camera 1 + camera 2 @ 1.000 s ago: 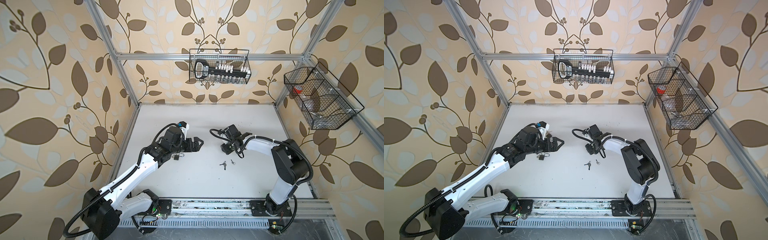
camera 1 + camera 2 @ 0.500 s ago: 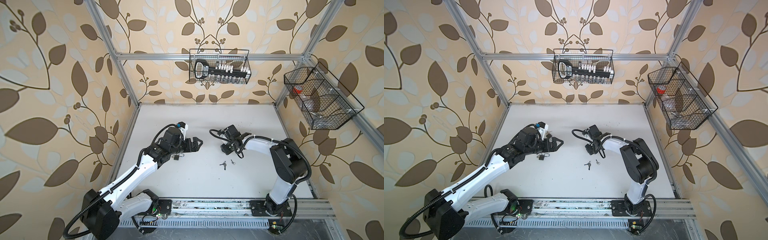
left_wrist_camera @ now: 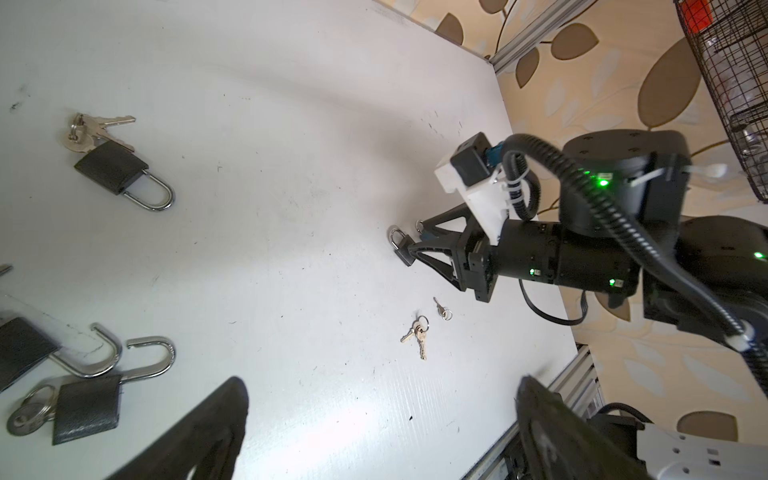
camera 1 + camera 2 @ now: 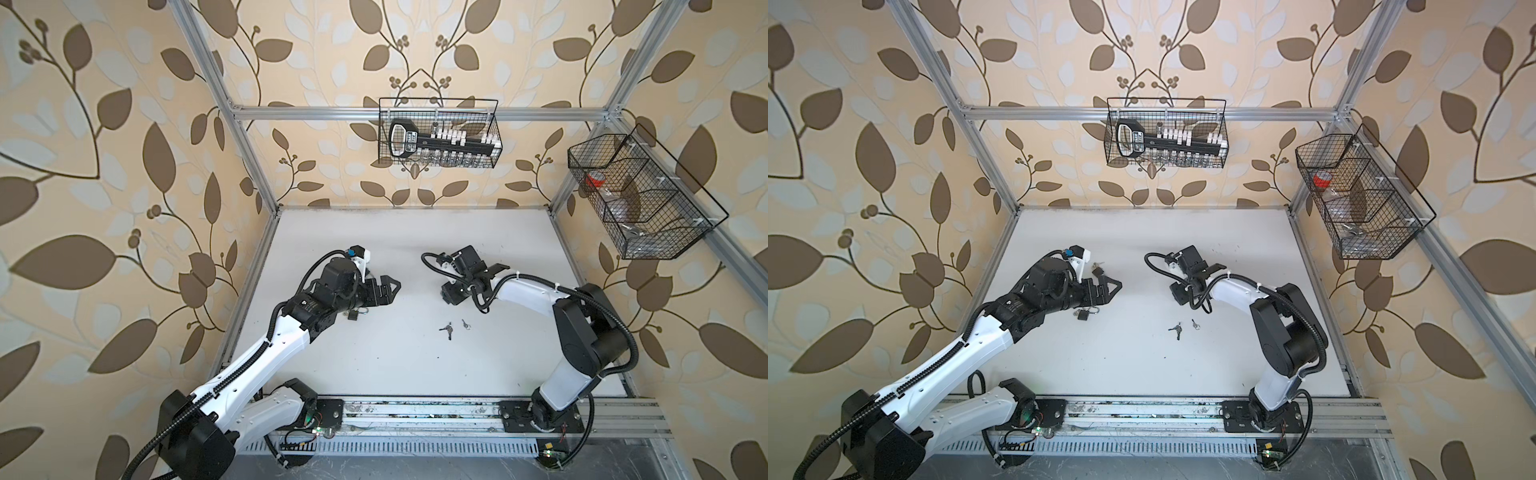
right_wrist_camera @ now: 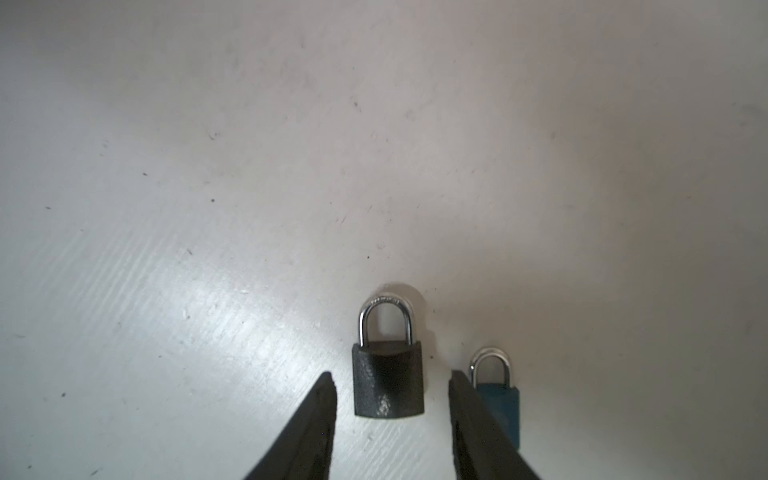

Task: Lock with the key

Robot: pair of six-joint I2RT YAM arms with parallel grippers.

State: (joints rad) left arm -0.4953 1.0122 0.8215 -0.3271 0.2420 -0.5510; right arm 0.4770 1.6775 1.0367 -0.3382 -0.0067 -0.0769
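Note:
A black padlock (image 5: 388,374) with its shackle shut lies flat on the white table (image 5: 249,166). My right gripper (image 5: 391,374) is open around it, with a gap on each side. A blue padlock (image 5: 500,401) lies just outside one finger. In both top views the right gripper (image 4: 451,297) points down at the table. A pair of keys (image 4: 446,329) and a single key (image 4: 465,324) lie loose nearer the front. My left gripper (image 4: 390,286) hovers wide open and empty to the left; its fingers (image 3: 224,415) frame bare table.
More black padlocks lie near the left arm: one with a key bunch (image 3: 112,166), two with open shackles, one of them with a key in it (image 3: 83,407). Wire baskets hang on the back wall (image 4: 438,133) and the right wall (image 4: 640,199).
The right gripper's jaws have spread wider apart. Both arms have stayed almost where they were.

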